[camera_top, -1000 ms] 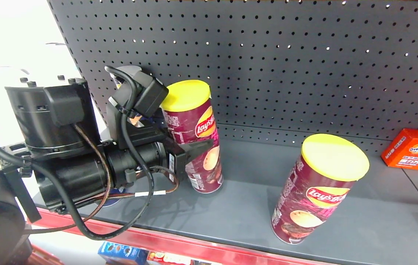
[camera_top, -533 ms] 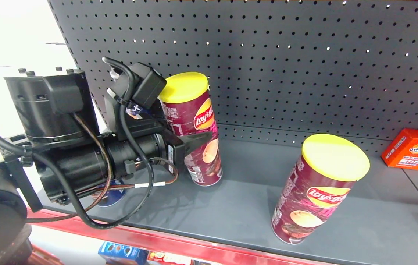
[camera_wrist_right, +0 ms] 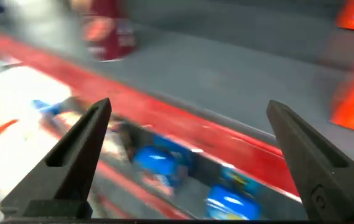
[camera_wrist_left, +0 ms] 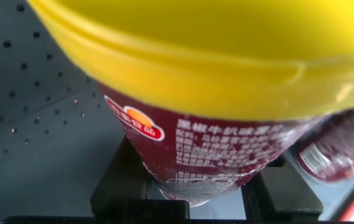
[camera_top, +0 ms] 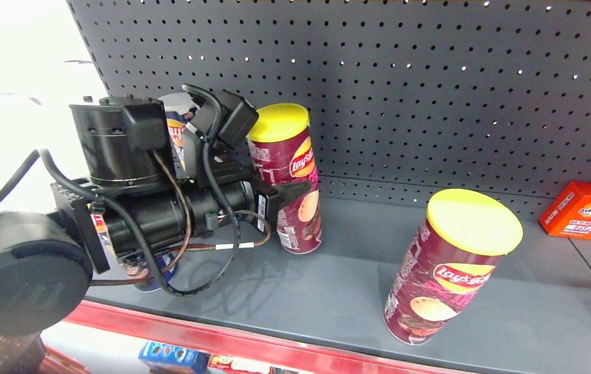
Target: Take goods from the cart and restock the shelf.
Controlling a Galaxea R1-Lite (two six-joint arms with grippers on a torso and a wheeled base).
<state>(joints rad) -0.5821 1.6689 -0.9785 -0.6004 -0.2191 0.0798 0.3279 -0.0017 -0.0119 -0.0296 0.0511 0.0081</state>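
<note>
Placing step, I judge: the left claw (camera_top: 298, 189) is clenched around the yellow-lidded chip can (camera_top: 282, 156), which is upright and seemingly seated on the shelf (camera_top: 357, 291) at 10 o'clock from the second can (camera_top: 451, 265), and next comes moving it, still gripped, farther right and back along the shelf.

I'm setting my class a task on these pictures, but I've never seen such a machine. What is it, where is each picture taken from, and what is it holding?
It is a robot with two arms, each ending in a two-fingered gripper. The wide picture comes from a camera on its head; the other two come from cameras on its wrists. The left gripper is shut on a purple chip can with a yellow lid, at the back of the grey shelf. A second can and an orange box sit farther right. The right gripper is open and empty.
</note>
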